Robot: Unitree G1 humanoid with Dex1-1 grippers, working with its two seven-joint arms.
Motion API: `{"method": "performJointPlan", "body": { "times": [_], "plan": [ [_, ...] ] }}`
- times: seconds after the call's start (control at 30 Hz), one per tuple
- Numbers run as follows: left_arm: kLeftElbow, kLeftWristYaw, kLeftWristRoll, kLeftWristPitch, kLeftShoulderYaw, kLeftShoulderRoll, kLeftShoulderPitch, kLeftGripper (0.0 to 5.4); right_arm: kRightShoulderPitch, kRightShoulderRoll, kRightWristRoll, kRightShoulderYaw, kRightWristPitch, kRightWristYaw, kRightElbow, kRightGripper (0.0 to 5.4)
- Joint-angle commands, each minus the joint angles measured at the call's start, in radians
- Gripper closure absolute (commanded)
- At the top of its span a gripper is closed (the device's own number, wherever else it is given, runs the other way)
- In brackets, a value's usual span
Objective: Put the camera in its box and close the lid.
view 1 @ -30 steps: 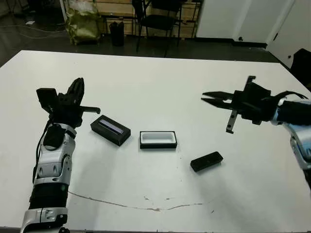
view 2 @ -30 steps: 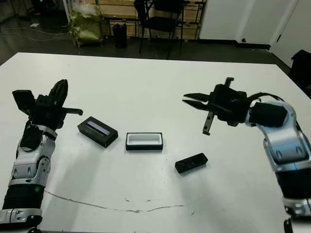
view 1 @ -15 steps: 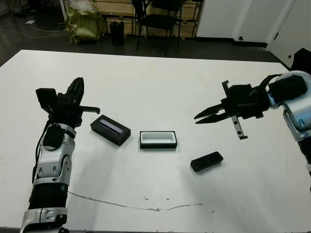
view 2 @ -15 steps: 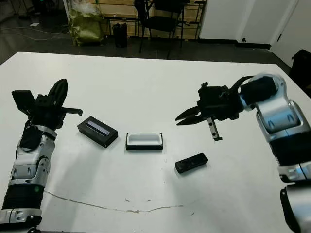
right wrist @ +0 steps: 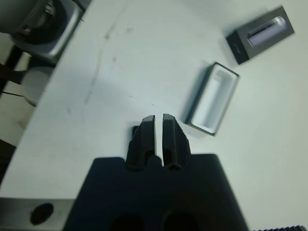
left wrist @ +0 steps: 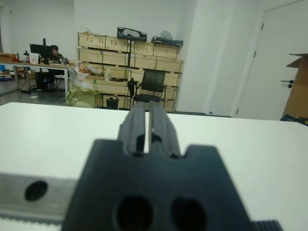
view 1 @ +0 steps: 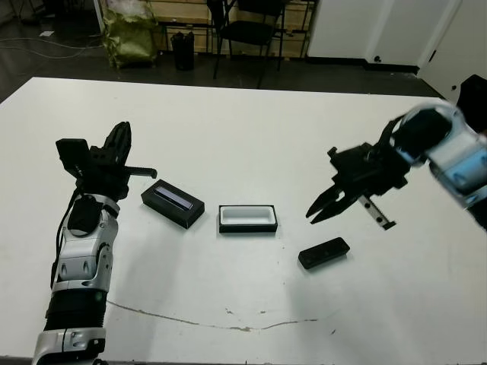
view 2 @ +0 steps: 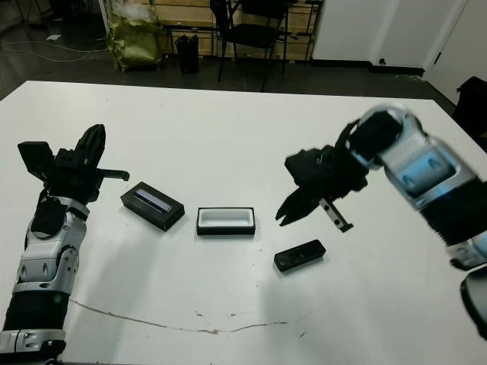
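The camera (view 1: 323, 252), a small black bar, lies on the white table right of centre. To its left sits the box (view 1: 247, 228), a black tray with a white lining and nothing in it. Further left lies the lid (view 1: 173, 204), black with a bluish-grey strip. My right gripper (view 1: 313, 216) hangs shut just above and behind the camera, tips pointing down-left. In the right wrist view its fingers (right wrist: 147, 126) cover most of the camera (right wrist: 135, 131), with the box (right wrist: 234, 75) and lid (right wrist: 262, 33) beyond. My left gripper (view 1: 122, 131) is shut, raised left of the lid.
A thin dark crack line (view 1: 228, 323) runs across the table near its front edge. Beyond the far edge stand a black chair (view 1: 251, 30) and a yellow-green bag (view 1: 131, 34). In the left wrist view, a person (left wrist: 54, 52) sits at a distant desk.
My right arm has swung down and inward, turning its gripper from level to pointing down at the camera. The left arm, camera, box and lid have not moved.
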Motion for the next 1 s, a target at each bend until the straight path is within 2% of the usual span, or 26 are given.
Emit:
{"method": "performJointPlan", "body": {
  "times": [0.03,0.07,0.17,0.23,0.3,0.33,0.43,0.63,0.83,1.0],
  "plan": [
    [-0.027,0.02,0.024,0.031,-0.017,-0.008,0.033,5.38,0.011,-0.036,0.049,0.04,0.006,0.005,0.005,5.39],
    [-0.032,0.023,0.025,0.033,-0.018,-0.01,0.036,5.38,0.014,-0.043,0.041,0.045,-0.01,0.005,0.0,5.39],
    [-0.049,0.022,0.018,0.04,-0.018,-0.013,0.045,5.38,0.017,-0.073,0.014,0.049,0.016,0.005,-0.042,5.39],
    [-0.073,0.032,0.019,0.059,-0.018,-0.014,0.055,5.38,0.042,-0.097,-0.074,0.004,0.115,-0.018,-0.131,5.39],
    [-0.113,0.043,0.013,0.099,-0.016,-0.013,0.068,5.38,0.045,-0.113,-0.121,0.023,0.148,-0.005,-0.187,5.39],
    [-0.132,0.046,0.009,0.117,-0.015,-0.013,0.076,5.38,0.04,-0.119,-0.098,0.043,0.164,0.001,-0.198,5.39],
    [-0.179,0.06,-0.004,0.158,-0.01,-0.022,0.095,5.38,0.025,-0.132,-0.021,0.052,0.284,0.005,-0.237,5.39],
    [-0.175,0.051,-0.007,0.158,-0.012,-0.025,0.095,5.38,0.032,-0.128,-0.006,0.112,0.234,0.005,-0.172,5.39],
    [-0.195,0.067,0.0,0.183,-0.017,-0.03,0.094,5.38,0.07,-0.084,0.037,0.183,0.068,0.005,-0.026,5.39],
    [-0.185,0.059,0.008,0.16,-0.023,-0.028,0.091,5.38,0.068,-0.058,0.014,0.222,0.056,0.005,0.028,5.39]
  ]
}}
